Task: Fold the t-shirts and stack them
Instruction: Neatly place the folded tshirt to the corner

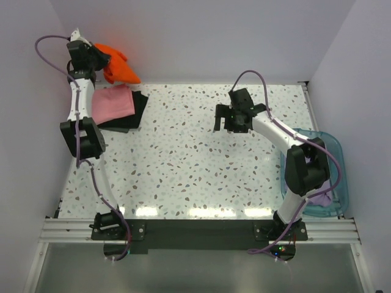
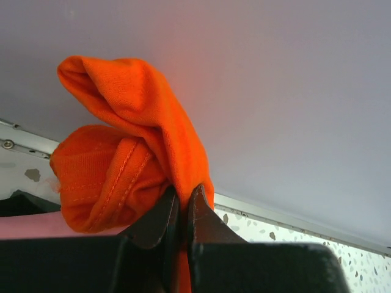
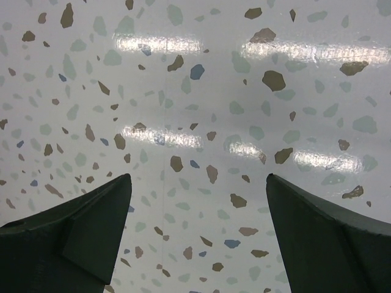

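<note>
While the left gripper (image 2: 181, 206) is clamped on the orange-red t-shirt (image 2: 134, 122), held up just past the pink t-shirt (image 1: 113, 102) lying on the black t-shirt (image 1: 138, 113), the right gripper (image 3: 197, 180) hangs wide open over the table (image 1: 201, 152).

Speckled white table (image 1: 183, 159); black t-shirt (image 1: 138, 113) flat at far-left corner, pink t-shirt (image 1: 113, 102) folded atop.
</note>
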`<state>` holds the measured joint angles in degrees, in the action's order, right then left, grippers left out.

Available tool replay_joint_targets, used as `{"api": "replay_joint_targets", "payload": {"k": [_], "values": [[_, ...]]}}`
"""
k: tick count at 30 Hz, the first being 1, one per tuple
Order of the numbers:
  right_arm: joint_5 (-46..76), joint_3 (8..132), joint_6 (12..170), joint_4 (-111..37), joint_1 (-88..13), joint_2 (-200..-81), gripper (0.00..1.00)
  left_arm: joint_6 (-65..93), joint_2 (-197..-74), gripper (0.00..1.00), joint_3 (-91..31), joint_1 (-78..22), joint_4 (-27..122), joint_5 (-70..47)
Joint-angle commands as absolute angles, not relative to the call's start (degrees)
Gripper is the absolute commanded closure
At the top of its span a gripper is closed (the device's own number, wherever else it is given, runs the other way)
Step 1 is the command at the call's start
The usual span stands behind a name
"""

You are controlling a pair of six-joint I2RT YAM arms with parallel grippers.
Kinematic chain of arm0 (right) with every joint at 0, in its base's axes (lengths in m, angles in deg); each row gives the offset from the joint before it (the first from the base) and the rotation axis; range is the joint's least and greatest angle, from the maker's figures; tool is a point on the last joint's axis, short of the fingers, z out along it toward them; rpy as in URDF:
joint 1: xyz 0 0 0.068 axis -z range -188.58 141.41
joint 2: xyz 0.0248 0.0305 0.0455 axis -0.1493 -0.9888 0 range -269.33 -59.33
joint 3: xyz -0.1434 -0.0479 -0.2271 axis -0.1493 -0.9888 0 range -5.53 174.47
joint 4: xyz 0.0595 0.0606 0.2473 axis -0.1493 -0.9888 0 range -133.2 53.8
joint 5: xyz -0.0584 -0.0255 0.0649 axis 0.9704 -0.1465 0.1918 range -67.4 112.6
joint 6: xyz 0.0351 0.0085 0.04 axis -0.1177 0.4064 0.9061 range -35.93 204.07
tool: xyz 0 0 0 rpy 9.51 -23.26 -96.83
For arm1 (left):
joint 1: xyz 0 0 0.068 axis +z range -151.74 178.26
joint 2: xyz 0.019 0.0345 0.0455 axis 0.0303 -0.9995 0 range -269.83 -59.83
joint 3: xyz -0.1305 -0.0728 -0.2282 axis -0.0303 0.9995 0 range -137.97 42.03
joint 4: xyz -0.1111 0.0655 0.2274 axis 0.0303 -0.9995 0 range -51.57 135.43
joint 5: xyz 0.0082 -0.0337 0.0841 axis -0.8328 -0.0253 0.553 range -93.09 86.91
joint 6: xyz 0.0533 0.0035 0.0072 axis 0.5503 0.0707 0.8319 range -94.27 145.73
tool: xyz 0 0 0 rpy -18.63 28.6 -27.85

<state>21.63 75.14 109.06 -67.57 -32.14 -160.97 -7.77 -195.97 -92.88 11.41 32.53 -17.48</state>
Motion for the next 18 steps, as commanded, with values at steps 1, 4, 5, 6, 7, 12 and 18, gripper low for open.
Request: {"api": "replay_joint_targets", "payload": {"k": [1, 4, 5, 6, 7, 12, 18], "values": [[23.3, 76.6, 108.3, -67.7, -33.0, -160.0, 0.05, -8.7, -188.9, 1.00, -92.2, 13.5, 39.0, -18.6], [23.6, 76.5, 108.3, -67.8, -33.3, -159.4, 0.05, -9.4, -189.9, 1.00, -95.3, 14.3, 38.3, -19.3], [23.7, 76.6, 108.2, -68.0, -33.4, -159.2, 0.05, -9.7, -190.5, 1.00, -96.4, 14.4, 37.9, -19.4], [23.8, 76.5, 108.2, -68.2, -33.5, -159.1, 0.05, -10.0, -190.4, 1.00, -96.7, 14.6, 37.4, -19.6], [23.8, 76.3, 108.2, -68.2, -33.4, -158.9, 0.05, -10.1, -190.1, 1.00, -96.1, 14.6, 37.5, -19.6], [24.1, 75.5, 108.0, -68.6, -34.0, -158.0, 0.05, -9.9, -186.8, 1.00, -89.1, 15.2, 39.1, -19.4], [24.3, 74.2, 108.1, -68.4, -34.3, -157.2, 0.05, -10.1, -187.4, 1.00, -90.4, 16.0, 38.4, -20.1]]}}
